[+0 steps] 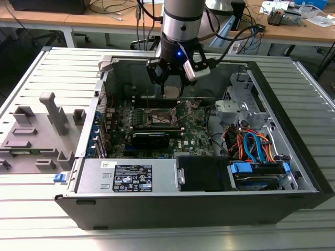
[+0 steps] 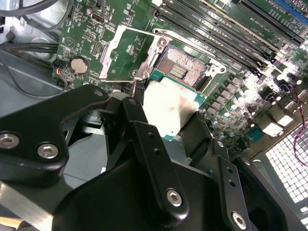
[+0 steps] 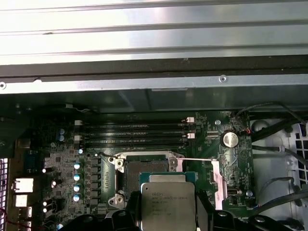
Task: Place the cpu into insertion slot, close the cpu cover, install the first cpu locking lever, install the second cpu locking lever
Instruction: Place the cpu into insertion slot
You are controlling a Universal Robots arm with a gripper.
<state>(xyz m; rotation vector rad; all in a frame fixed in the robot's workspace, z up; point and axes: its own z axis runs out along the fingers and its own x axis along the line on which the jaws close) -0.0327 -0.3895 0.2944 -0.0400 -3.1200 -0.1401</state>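
Claw (image 2: 168, 116) clamped on the cpu (image 3: 167, 204), a flat square chip with a silvery-grey top and green edge, held just above the insertion slot (image 3: 144, 171), dark-centred, uncovered, with the cpu cover (image 3: 216, 184) swung open beside the slot.

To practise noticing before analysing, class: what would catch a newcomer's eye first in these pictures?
The black hand reaches down into the open computer case, shut on the cpu. In both wrist views that silvery chip hangs close over the insertion slot, not yet seated. Beside the slot, the cpu cover lies flipped open.
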